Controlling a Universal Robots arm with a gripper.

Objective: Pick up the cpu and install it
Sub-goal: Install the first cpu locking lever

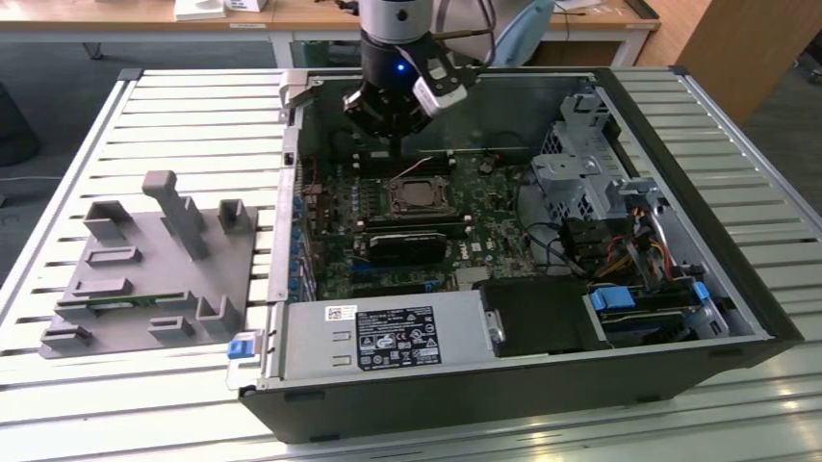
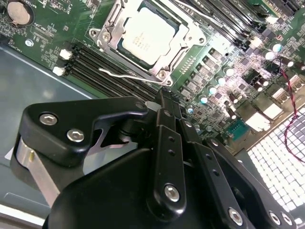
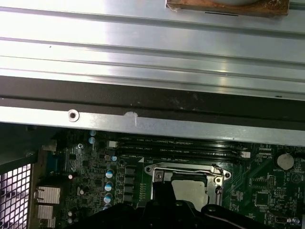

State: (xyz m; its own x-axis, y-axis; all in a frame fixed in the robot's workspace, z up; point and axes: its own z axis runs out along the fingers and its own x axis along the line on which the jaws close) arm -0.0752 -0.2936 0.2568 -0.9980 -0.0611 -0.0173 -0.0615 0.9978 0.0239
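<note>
Apparently the placing part of the job is done, and the work is sitting at its tail end.

1. The cpu [image 2: 145, 36] is lying flat in the socket [image 2: 164, 74] on the motherboard [image 1: 385, 260], its silvery top facing up and the metal frame sitting around its edges. In the exterior view the cpu [image 1: 414, 195] is showing near the middle of the open computer case [image 1: 719, 289].
2. The gripper [image 2: 167, 98] is hanging just above the board, beside the socket on the side of the black memory slots [image 2: 95, 62], and is not touching the chip. Its fingers [image 2: 164, 124] are lying pressed together with no gap showing between them, and they are carrying nothing.
3. In the exterior view the gripper [image 1: 385, 135] is standing over the far part of the case, well apart from the grey parts tray [image 1: 154, 269] on the slatted table [image 1: 192, 115].
4. The thin wire lever [image 2: 124, 74] is sticking out from the socket's corner over the black memory slots, close to the fingertips; it is not latched down.
5. Judging from this, the step in hand is finishing the install rather than picking. Any move from here is calling for a clean path that is not snagging the lever or brushing the seated chip.
</note>
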